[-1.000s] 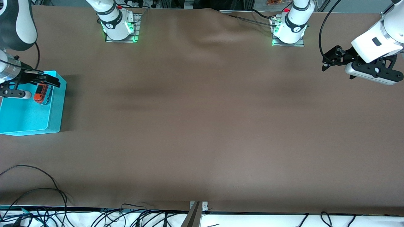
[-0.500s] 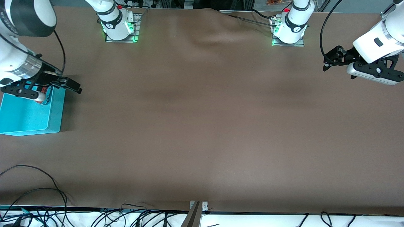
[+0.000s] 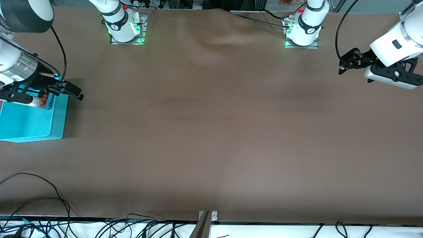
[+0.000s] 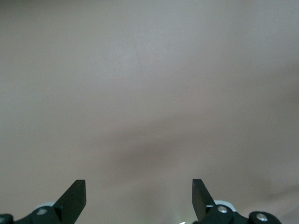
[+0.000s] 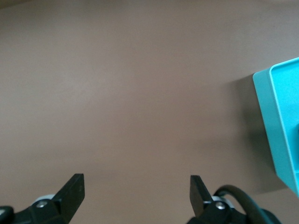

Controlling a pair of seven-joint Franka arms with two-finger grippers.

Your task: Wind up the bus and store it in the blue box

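The blue box (image 3: 29, 124) stands at the right arm's end of the table. The orange-red bus (image 3: 45, 99) lies inside it against the wall toward the table's middle, mostly hidden by the right arm's wrist. My right gripper (image 3: 75, 92) is open and empty, just outside that wall, over the bare table. In the right wrist view the right gripper (image 5: 135, 186) has its jaws wide apart over the brown cloth, with a corner of the box (image 5: 280, 116) at the edge. My left gripper (image 3: 345, 62) waits open and empty over the left arm's end of the table; the left wrist view (image 4: 138, 191) shows only cloth.
The brown cloth (image 3: 211, 132) covers the whole table. The two arm bases (image 3: 124, 29) (image 3: 302, 31) stand along the edge farthest from the front camera. Loose cables (image 3: 39, 201) lie at the edge nearest to the camera.
My right gripper has moved from over the inside of the box out past its wall to over the table. The bus stays in the box. The left arm has hardly moved.
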